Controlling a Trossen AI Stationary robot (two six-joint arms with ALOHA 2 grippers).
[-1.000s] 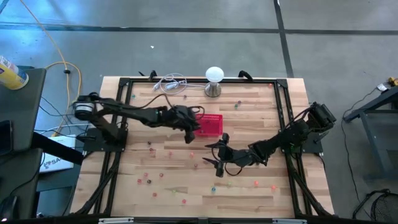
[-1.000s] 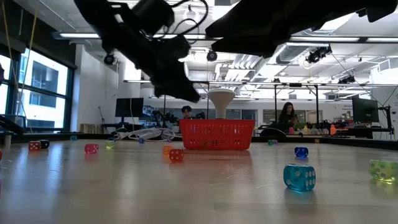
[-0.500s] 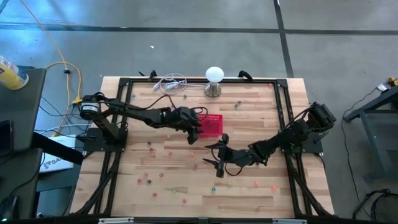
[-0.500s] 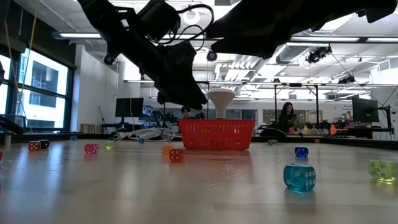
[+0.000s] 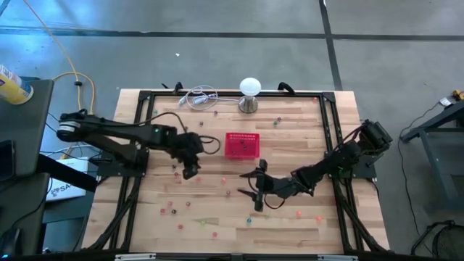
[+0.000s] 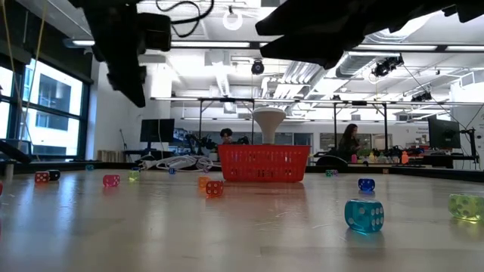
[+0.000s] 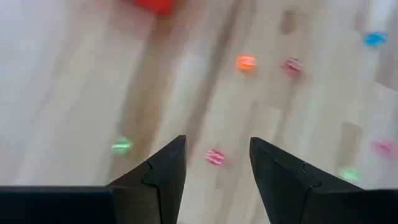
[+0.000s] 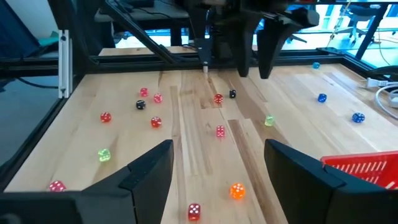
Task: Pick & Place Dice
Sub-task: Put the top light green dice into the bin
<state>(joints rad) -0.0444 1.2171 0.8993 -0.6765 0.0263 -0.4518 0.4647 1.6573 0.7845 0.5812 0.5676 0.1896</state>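
Directly below left gripper [image 7: 214, 163]; pink die [image 7: 214, 157].

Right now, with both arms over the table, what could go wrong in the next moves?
1. The left end effector hangs open over scattered dice; they lie close together, so it may pinch two or knock one away.
2. The right end effector, also open, is raised near the red basket; a swing toward it might push the basket.
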